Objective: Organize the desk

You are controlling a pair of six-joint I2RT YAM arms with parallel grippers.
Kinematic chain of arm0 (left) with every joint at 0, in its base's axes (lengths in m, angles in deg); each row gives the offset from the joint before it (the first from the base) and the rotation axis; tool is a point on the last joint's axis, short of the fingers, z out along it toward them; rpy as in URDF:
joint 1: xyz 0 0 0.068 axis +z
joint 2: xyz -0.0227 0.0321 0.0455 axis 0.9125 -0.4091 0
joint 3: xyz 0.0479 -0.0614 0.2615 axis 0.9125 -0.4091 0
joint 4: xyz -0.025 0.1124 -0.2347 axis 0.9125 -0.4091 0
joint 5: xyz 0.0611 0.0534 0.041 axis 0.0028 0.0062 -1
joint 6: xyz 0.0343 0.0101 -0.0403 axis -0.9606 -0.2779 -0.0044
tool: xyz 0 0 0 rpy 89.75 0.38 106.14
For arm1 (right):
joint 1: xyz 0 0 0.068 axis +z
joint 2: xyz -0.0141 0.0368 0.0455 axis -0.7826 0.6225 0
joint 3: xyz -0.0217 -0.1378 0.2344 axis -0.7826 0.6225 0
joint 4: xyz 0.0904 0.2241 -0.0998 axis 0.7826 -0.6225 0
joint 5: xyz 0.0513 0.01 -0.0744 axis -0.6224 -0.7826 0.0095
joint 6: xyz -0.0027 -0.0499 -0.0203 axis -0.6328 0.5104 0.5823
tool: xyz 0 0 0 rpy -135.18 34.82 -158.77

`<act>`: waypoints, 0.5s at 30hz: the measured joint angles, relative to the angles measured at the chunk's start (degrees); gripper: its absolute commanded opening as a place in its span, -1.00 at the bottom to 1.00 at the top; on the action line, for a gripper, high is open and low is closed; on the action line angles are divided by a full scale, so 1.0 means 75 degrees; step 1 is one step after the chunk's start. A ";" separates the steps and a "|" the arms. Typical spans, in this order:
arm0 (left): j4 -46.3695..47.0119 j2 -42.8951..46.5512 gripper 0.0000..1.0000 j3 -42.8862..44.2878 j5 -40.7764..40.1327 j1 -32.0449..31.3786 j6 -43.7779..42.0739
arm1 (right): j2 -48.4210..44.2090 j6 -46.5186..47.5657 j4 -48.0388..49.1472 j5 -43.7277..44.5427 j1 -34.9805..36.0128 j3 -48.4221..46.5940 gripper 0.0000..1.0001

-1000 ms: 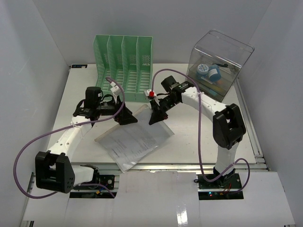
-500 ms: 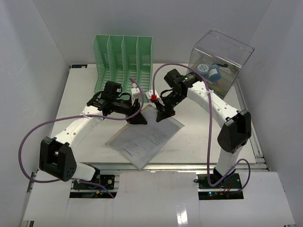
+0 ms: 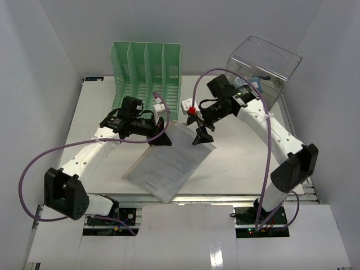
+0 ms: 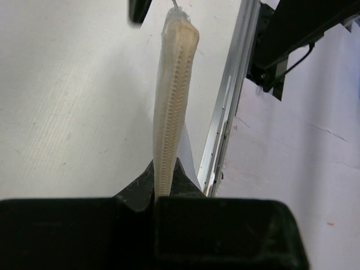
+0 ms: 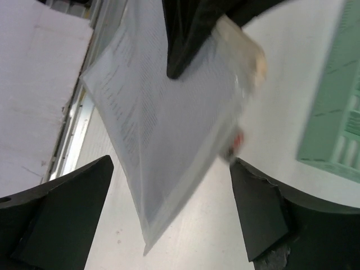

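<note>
Two pincers hang close above a white counter (image 3: 247,163) inside white walls (image 3: 39,67). A green rack (image 3: 147,67) and a clear bin (image 3: 261,64) stand at its back. The left pincer (image 3: 163,139) pinches the edge of a paper sleeve (image 3: 169,163); the right pincer (image 3: 203,136) is spread above that sleeve.

The counter (image 3: 242,160) is matt white with a silvery metal rail (image 4: 224,118). The file rack (image 3: 147,67) looks like green plastic. The bin (image 3: 263,64) is clear and glossy, and the sleeve (image 3: 171,163) is translucent plastic over printed paper.
</note>
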 measured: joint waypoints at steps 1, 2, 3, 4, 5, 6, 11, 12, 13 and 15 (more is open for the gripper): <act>0.0026 0.0120 -1.00 0.0000 -0.0069 0.0089 0.0096 | -0.0192 -0.0153 0.0186 -0.0091 -0.0159 0.0048 0.80; 0.0063 0.0258 -1.00 0.0000 -0.0127 0.0226 0.0211 | -0.0377 -0.0308 0.0369 -0.0214 -0.0428 0.0078 0.80; 0.0136 0.0413 -1.00 0.0000 -0.0185 0.0402 0.0317 | -0.0509 -0.0464 0.0550 -0.0340 -0.0789 0.0079 0.80; 0.0210 0.0568 -1.00 0.0000 -0.0242 0.0578 0.0423 | -0.0641 -0.0620 0.0731 -0.0466 -0.1150 0.0080 0.80; 0.0307 0.0718 -1.00 0.0014 -0.0317 0.0829 0.0566 | -0.0725 -0.0779 0.0899 -0.0656 -0.1660 0.0080 0.80; 0.0407 0.0859 -1.00 0.0038 -0.0393 0.1085 0.0720 | -0.0793 -0.0947 0.1068 -0.0856 -0.2202 0.0082 0.80; 0.0826 0.1154 -1.00 0.0735 -0.1043 0.1846 0.1602 | -0.1289 -0.1905 0.2244 -0.1614 -0.4466 0.0853 0.80; 0.0963 0.1143 -1.00 0.0992 -0.1292 0.1870 0.1839 | -0.1494 -0.2086 0.2441 -0.1758 -0.4651 0.1246 0.80; 0.1186 0.1139 -1.00 0.1213 -0.1538 0.1875 0.2093 | -0.1696 -0.2233 0.2515 -0.1891 -0.4736 0.1624 0.80; 0.1756 0.1177 -1.00 0.1502 -0.1963 0.1880 0.2580 | -0.2038 -0.2426 0.2545 -0.2093 -0.4753 0.2243 0.81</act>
